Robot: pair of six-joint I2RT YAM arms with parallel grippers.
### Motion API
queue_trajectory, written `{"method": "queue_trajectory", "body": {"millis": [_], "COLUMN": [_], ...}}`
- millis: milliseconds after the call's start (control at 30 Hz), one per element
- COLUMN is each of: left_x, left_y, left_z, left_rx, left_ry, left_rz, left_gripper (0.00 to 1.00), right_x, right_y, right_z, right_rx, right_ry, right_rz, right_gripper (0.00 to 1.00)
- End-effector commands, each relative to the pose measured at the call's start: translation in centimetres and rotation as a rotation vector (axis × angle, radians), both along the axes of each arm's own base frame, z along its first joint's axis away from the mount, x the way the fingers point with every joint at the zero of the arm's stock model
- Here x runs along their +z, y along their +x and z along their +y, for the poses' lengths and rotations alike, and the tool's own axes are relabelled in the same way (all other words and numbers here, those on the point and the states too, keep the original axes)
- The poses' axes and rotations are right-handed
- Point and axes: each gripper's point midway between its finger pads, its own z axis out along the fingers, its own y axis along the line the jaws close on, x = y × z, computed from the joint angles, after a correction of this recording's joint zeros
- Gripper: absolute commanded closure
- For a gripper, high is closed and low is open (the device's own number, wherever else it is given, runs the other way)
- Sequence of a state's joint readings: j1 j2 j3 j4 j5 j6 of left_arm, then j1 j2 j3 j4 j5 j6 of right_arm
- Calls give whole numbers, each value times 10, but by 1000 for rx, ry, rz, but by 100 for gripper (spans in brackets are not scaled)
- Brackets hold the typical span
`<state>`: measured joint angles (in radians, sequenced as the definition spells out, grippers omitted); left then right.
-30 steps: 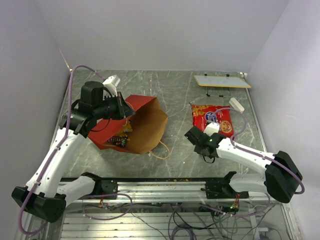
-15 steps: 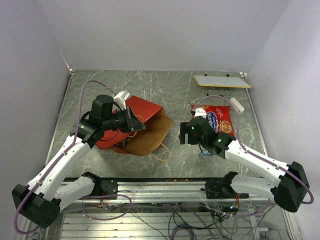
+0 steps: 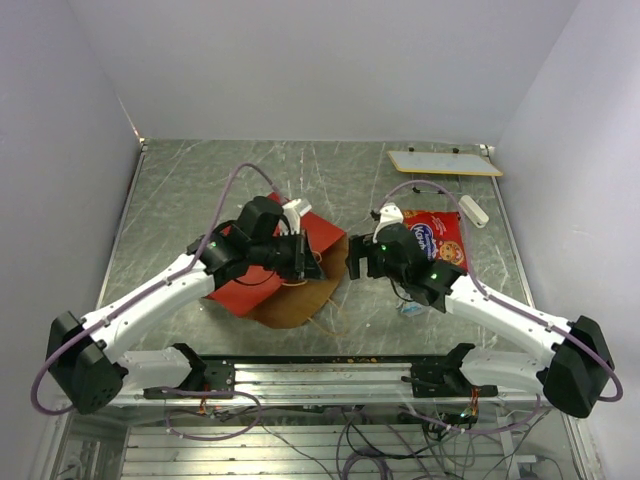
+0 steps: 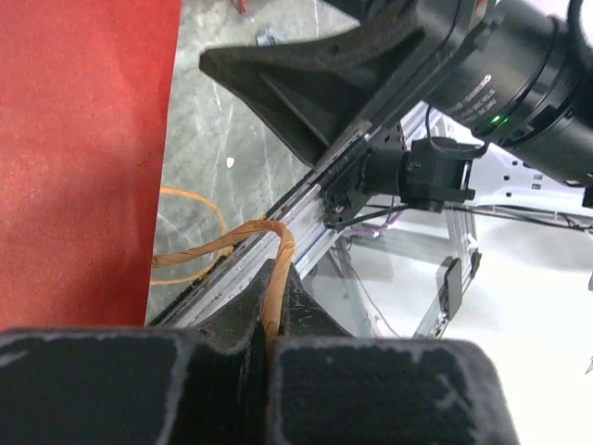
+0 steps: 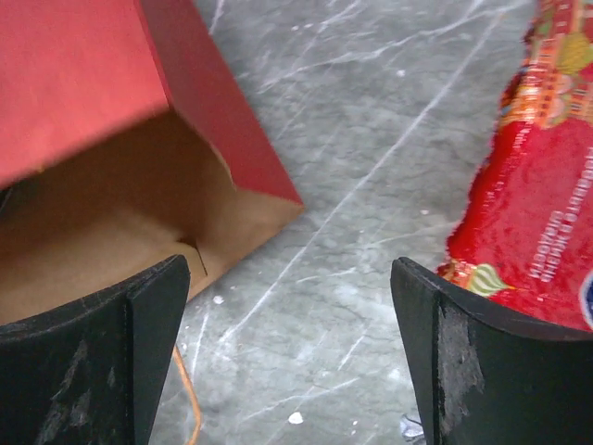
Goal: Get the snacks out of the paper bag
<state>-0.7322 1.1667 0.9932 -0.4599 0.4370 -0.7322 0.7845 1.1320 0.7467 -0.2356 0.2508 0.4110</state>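
The red paper bag (image 3: pixel 245 300) lies on the table, its brown mouth (image 3: pixel 300 303) facing right and toward me. My left gripper (image 3: pixel 312 262) is shut on one tan loop handle (image 4: pixel 274 269) of the bag; the red outside of the bag (image 4: pixel 74 148) fills the left of its wrist view. My right gripper (image 3: pixel 352 258) is open and empty just right of the bag's mouth (image 5: pixel 111 232). The big red snack packet (image 3: pixel 436 238) lies on the table right of it and shows in the right wrist view (image 5: pixel 537 185). Other snacks are hidden.
A flat white board (image 3: pixel 444 162) lies at the back right. A small white cylinder (image 3: pixel 473 211) rests beside the red packet. A second handle loop (image 3: pixel 325 310) trails in front of the bag. The metal rail (image 3: pixel 330 370) runs along the near edge.
My left gripper has moved right along the bag to its mouth, and the bag has shifted and flattened. My right gripper has moved left to the bag's mouth.
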Motion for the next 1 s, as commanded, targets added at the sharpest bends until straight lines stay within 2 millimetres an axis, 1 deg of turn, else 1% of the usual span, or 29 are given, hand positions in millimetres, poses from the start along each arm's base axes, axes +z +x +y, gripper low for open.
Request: {"method": "queue_trajectory", "body": {"millis": [0,67,200,300,367,433,500,567,633,700,767,833,900,967], "left_x": [9,-5,-34,-49,-54,-46,-32,-21,-12,-3,5,9,10,10], "left_y": [-4,-9,-18,-22,-23,-21,-16,-10,-5,2,9,12,12,12], "left_z": [-25,-33,-53,-67,-70,-66,-54,-38,-18,2,20,33,41,49], "left_rx": [-57,-85,-139,-166,-164,-134,-77,-8,48,108,158,193,219,246], "left_ry": [-10,19,75,121,145,133,117,111,102,89,76,68,68,79], "left_rz": [-59,-43,-14,-13,-17,-43,-90,-134,-153,-166,-173,-177,-178,-179], "left_gripper": [93,93,93,93,93,93,93,93,93,93,93,93,93,93], "right_x": [22,29,44,43,33,24,17,11,8,11,19,28,39,46], "right_y": [16,19,25,29,30,28,26,21,17,13,8,-3,-18,-33], "right_z": [-30,-47,-79,-88,-87,-86,-85,-88,-88,-82,-69,-44,-17,2], "right_rx": [-173,-254,-391,-435,-442,-442,-445,-437,-415,-364,-254,-56,159,296], "right_ry": [-6,5,4,10,-2,-24,-64,-107,-113,-81,-26,38,117,190], "right_rz": [-99,-140,-226,-228,-189,-144,-93,-52,-40,-49,-86,-137,-219,-291], "right_gripper": [8,5,5,5,5,4,4,4,4,4,4,5,14,16]}}
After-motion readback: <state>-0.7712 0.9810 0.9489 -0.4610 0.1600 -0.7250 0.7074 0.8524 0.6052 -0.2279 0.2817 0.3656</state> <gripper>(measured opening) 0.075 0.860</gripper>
